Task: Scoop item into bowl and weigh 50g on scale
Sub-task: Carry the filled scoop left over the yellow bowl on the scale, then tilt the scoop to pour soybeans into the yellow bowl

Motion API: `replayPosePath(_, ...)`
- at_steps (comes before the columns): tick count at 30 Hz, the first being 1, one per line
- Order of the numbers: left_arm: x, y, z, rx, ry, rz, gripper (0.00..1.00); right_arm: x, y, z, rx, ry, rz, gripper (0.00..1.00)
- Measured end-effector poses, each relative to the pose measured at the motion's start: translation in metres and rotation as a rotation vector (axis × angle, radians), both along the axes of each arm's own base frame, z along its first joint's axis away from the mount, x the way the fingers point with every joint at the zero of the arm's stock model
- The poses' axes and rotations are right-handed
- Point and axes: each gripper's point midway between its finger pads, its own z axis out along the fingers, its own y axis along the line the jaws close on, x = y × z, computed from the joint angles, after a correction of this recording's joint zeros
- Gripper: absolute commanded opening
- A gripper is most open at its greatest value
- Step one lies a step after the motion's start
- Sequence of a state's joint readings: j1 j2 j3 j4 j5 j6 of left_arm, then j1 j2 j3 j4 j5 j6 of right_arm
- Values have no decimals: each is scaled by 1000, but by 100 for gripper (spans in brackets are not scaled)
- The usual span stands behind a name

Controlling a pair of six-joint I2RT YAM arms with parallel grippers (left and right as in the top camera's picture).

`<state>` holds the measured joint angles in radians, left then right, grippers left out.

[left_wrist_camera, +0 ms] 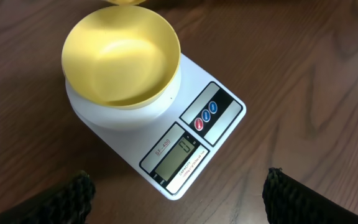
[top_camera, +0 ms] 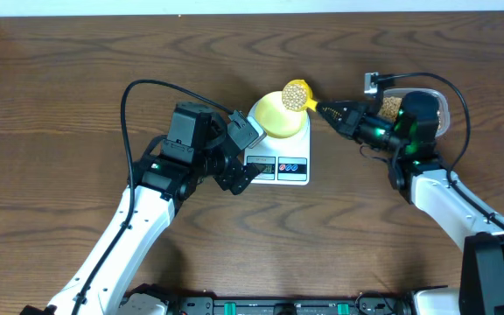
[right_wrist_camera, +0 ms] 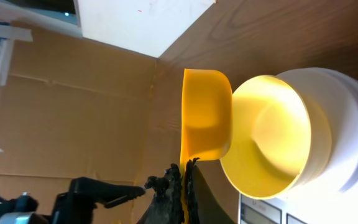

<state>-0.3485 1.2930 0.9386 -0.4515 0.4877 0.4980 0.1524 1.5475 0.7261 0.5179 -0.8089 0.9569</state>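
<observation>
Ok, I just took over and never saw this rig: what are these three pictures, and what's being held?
Two robot arms work at a wooden table. One picture looks straight down; the other two come from cameras on the wrists. A white digital scale carries an empty pale yellow bowl. The right gripper is shut on the handle of a yellow scoop full of beans, at the bowl's rim. The left gripper is open and empty beside the scale. A clear tub lies partly under the right arm.
</observation>
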Motion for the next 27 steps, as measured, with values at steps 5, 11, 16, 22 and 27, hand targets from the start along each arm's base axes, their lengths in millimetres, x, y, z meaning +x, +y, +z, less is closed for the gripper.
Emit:
replayPosePath(5, 0, 0, 0, 0, 0, 0, 88, 2, 4, -5, -67, -58, -9, 1)
replayPosePath(11, 0, 0, 0, 0, 0, 0, 89, 3, 3, -16, -160, -110, -12, 1)
replayPosePath(16, 0, 0, 0, 0, 0, 0, 89, 3, 1, -20, -224, -168, 0, 1)
replayPosePath(22, 0, 0, 0, 0, 0, 0, 89, 2, 3, -22, -301, -260, 36, 1)
replayPosePath(27, 0, 0, 0, 0, 0, 0, 88, 1, 4, -23, -344, -319, 58, 1)
